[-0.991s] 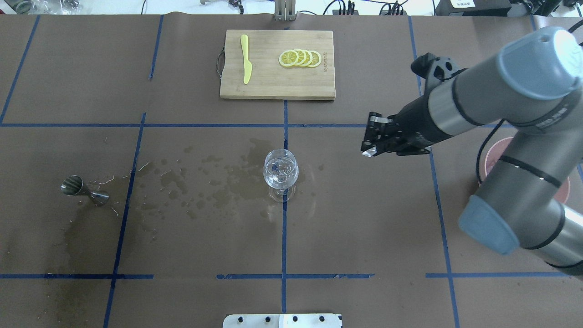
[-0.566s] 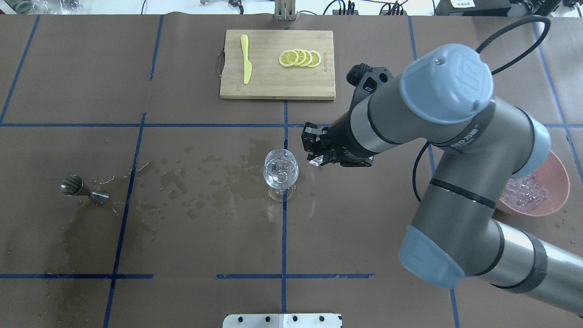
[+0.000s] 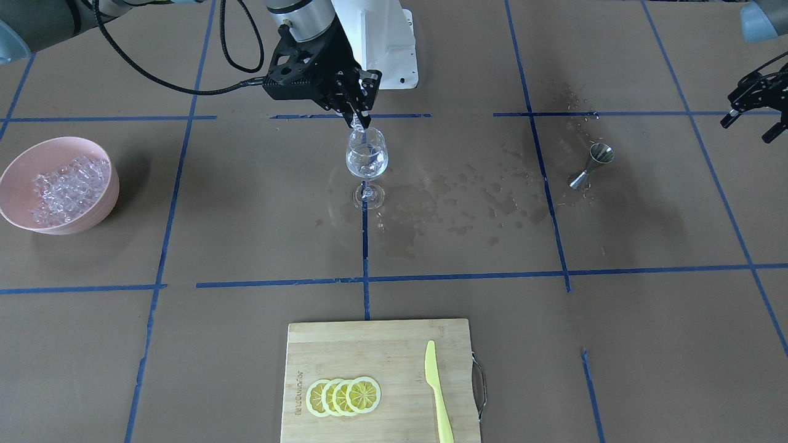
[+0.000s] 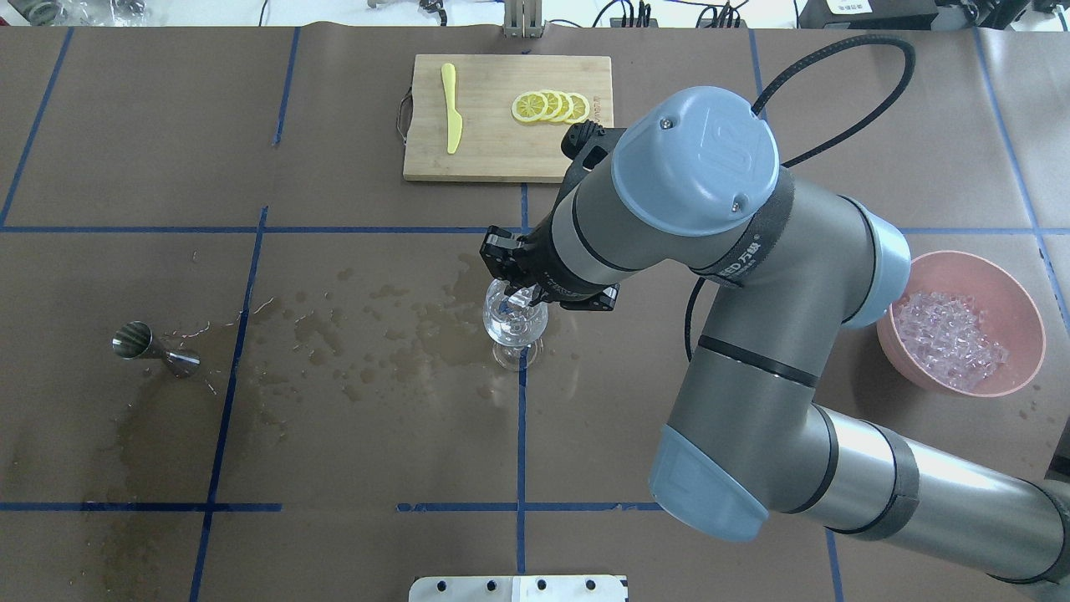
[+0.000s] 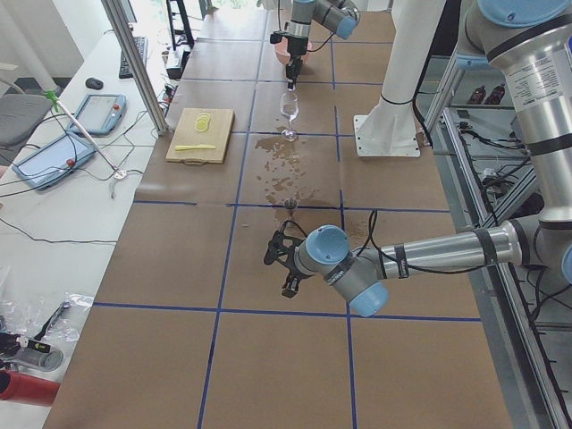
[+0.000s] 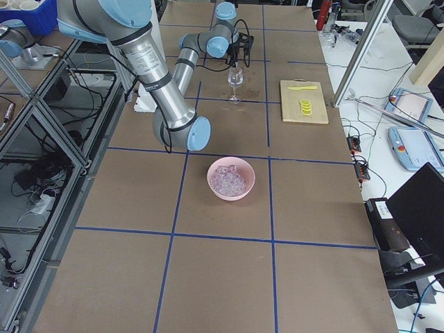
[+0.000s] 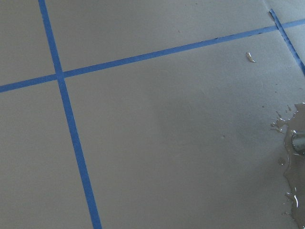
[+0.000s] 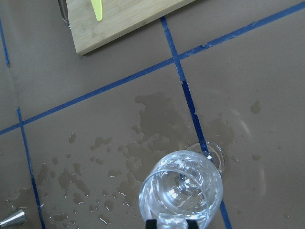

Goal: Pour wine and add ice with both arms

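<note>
Surroundings:
- Brown-papered table (image 4: 334,125), gridded with blue tape.
- Far centre: wooden cutting board (image 4: 485,159) carrying a yellow knife (image 4: 451,109) and a fanned row of lemon slices (image 4: 552,107).
- Right: pink bowl (image 4: 1032,330), upright and well apart from the glass.
- Left: steel jigger (image 4: 155,347), lying on its side at the edge of a dark wet patch (image 4: 376,326) that spreads from there to the glass foot.

In the way: from overhead, the right arm (image 4: 736,276) reaches in from the near right. Its forearm crosses the near right corner of the board and hides the table between the glass and the bowl.

Task things:
- Stemmed glass (image 4: 514,322) stands upright at table centre, on a tape line.
- It holds a shallow pool of clear wine (image 3: 366,165) with glinting bits in it that are hard to separate from the glass.
- Ice (image 4: 949,339) is heaped in the bowl as small, glassy, whitish cubes.
- Right gripper (image 4: 514,288) points down directly over the glass rim. Its fingers are pinched on one small clear ice cube (image 3: 359,126), just above the mouth.
- Left gripper (image 3: 748,129) hangs at the far left past the jigger, fingers spread and holding nothing.
</note>
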Tool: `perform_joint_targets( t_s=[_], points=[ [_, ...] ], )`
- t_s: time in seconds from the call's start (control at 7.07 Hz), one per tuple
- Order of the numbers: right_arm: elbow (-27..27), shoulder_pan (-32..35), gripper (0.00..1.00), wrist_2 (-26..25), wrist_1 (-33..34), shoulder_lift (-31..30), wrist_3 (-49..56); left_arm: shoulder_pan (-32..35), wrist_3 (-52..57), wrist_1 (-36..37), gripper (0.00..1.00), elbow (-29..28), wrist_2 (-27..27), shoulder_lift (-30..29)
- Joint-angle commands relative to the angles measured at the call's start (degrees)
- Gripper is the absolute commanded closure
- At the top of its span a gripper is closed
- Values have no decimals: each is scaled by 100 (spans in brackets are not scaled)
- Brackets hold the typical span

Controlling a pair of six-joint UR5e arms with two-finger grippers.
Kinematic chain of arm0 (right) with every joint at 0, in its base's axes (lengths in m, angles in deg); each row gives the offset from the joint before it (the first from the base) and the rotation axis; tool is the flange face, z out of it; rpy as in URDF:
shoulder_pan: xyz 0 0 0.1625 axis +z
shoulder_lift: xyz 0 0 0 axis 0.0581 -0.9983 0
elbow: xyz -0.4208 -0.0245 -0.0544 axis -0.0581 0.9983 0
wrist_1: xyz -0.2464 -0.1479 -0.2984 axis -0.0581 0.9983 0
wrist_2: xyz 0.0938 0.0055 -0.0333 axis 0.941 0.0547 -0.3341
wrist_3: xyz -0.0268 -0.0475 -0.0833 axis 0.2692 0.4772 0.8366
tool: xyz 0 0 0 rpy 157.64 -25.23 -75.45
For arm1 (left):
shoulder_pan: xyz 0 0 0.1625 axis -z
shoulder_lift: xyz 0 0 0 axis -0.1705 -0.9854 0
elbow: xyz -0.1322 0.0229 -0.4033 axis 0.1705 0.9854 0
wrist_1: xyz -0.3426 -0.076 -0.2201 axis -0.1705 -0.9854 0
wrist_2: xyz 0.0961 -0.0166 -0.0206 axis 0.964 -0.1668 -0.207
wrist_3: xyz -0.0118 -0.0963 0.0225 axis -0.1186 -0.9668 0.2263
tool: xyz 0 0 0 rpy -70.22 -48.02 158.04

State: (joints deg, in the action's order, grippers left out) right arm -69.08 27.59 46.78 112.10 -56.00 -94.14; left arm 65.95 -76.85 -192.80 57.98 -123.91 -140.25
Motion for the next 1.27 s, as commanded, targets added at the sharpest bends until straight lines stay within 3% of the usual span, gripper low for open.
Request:
perform_joint_targets(
  t_s=[0.0, 0.14, 0.28, 0.57, 0.71, 0.85, 0.99, 1.13],
  points=[
    [16, -7, 96, -1, 0, 5, -1, 0, -11, 0, 0, -8, 0, 1],
    [51, -7, 57, -1, 0, 22, -1, 0, -11, 0, 0, -16, 0, 1],
    [60, -7, 46, -1, 0, 23, -1, 0, -19, 0, 0, -25, 0, 1],
    [60, -7, 45, -1, 0, 23, -1, 9, -11, -9, 0, -34, 0, 10],
    [26, 2, 39, 8, 0, 23, 16, 0, -11, -9, 0, -25, 0, 10],
    [-201, 306, 16, 112, 60, -151, 25, 0, -11, -9, 0, -17, 9, 10],
    [-769, 544, 0, 252, 78, -910, 77, 0, -2, 26, 0, 44, 244, -33],
    [-1270, 921, 0, 454, 18, -1858, 426, -35, 76, 35, 0, 62, 586, -43]
  ],
)
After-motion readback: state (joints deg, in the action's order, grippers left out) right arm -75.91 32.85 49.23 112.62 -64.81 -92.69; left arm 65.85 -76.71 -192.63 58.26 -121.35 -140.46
